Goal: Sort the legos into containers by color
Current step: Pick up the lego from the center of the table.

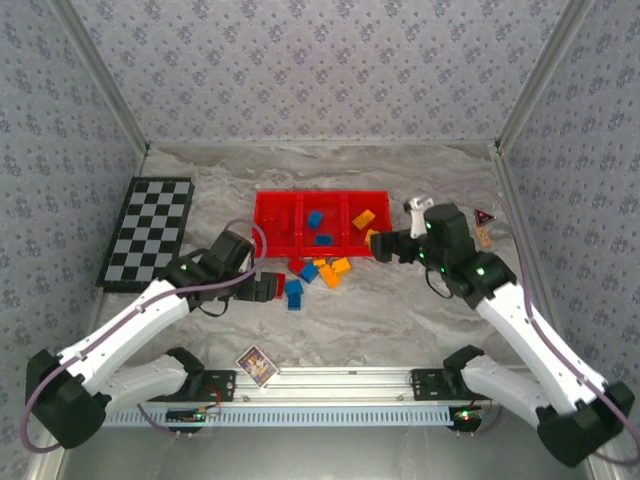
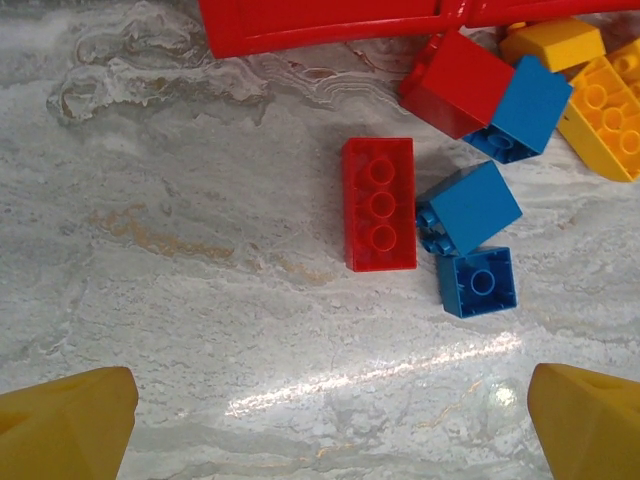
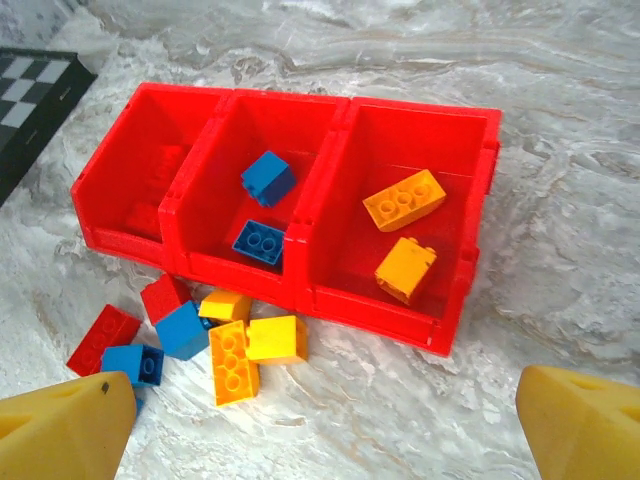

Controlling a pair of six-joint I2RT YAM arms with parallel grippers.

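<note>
The red tray (image 3: 300, 290) holds three containers side by side. Two blue legos (image 3: 267, 178) lie in the middle one and two orange-yellow legos (image 3: 404, 199) in the right one. In front of the tray, loose legos lie in a cluster: two red bricks (image 2: 379, 204), blue bricks (image 2: 470, 208) and yellow bricks (image 3: 277, 339). My left gripper (image 2: 330, 430) hovers open just short of a red brick, nothing between its fingers. At the tray's right front corner (image 1: 384, 232), my right gripper (image 1: 384, 246) stands open and empty.
A black-and-white checkered board (image 1: 148, 232) lies left of the tray. A small picture card (image 1: 257, 365) sits near the front rail (image 1: 330, 385). Small odd items (image 1: 484, 218) rest at the far right by the wall. Patterned walls close in three sides.
</note>
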